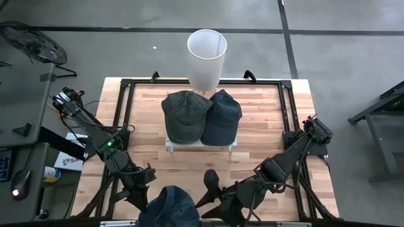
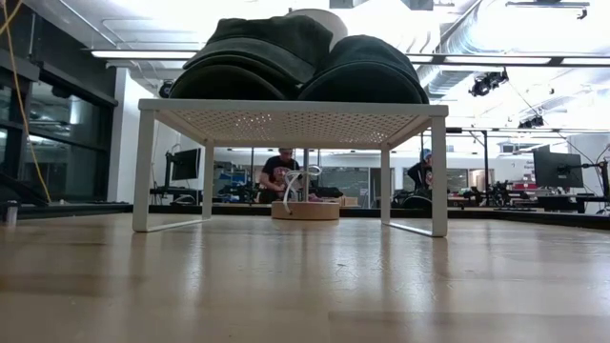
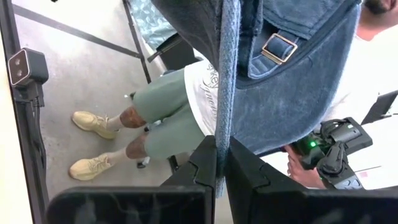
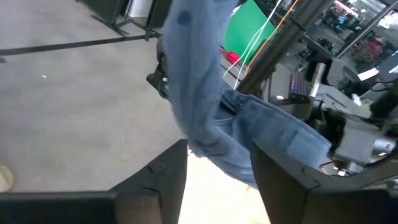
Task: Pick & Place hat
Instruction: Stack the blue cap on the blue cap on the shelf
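Two hats (image 1: 201,116) sat on the white rack (image 1: 170,144); a third blue hat (image 1: 169,205) hung at the near edge, left gripper (image 3: 222,163) clamped on it, right gripper (image 4: 219,163) parted around its fabric.

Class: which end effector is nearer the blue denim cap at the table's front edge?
Left. The left end effector is clamped on the blue denim cap; the right end effector sits beside it, fingers open.
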You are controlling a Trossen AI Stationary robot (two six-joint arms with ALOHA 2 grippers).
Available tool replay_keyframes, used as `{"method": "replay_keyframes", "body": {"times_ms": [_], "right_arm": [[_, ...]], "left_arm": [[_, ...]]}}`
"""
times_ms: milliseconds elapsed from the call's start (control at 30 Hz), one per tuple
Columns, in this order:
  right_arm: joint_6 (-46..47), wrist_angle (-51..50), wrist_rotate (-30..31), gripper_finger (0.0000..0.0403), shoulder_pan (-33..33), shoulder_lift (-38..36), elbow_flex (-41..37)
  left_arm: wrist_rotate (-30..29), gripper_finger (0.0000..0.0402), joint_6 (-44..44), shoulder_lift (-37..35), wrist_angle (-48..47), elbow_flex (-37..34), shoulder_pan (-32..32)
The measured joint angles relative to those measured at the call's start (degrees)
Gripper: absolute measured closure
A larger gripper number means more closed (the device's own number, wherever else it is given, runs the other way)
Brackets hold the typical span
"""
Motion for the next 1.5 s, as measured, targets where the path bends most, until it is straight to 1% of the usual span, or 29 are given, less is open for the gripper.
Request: {"method": "replay_keyframes", "body": {"times_ms": [167, 267, 400, 533, 700, 1000, 1367, 1467, 1500], "right_arm": [[0.8, 0.0, -1.2, 0.0194, 0.1, 0.0, 0.0], [0.8, 0.2, -2.2, 0.0175, 0.1, 0.5, 0.0], [-0.5, 1.1, -1.9, 0.017, 0.1, 2.0, 0.0], [-3.2, 4.8, -1.7, 0.0177, 0.1, 2.8, 0.0], [-3.8, 4.5, -0.6, 0.0202, 0.2, 2.8, 0.0], [-5.5, 2.9, 1.3, 0.0269, 0.5, 2.8, 0.0], [-6.1, 2.9, 1.1, 0.0353, 0.5, 2.8, 0.0], [-4.9, 2.9, 0.1, 0.0383, 0.5, 2.8, 0.0], [-4.8, 2.9, -0.5, 0.0385, 0.5, 2.8, 0.0]], "left_arm": [[-0.1, 0.039, -1.0, 0.0, 0.0, 0.0, 0.0], [-0.1, 0.039, -1.1, 0.0, 0.0, 0.0, 0.0], [-0.2, 0.039, -1.2, 0.0, 0.0, 0.0, 0.0], [-0.2, 0.039, -1.2, 0.0, 0.3, 0.0, 0.0], [-0.2, 0.039, -1.3, 0.0, 0.4, 0.0, 0.0], [-0.2, 0.039, -1.3, 0.0, 0.5, 0.0, 0.0], [-0.2, 0.039, -1.3, 0.0, 0.5, 0.0, 0.0], [-0.4, 0.039, -1.7, 0.0, 0.5, 0.0, 0.0], [-0.6, 0.039, -2.0, 0.0, 0.5, 0.0, 0.0]]}}
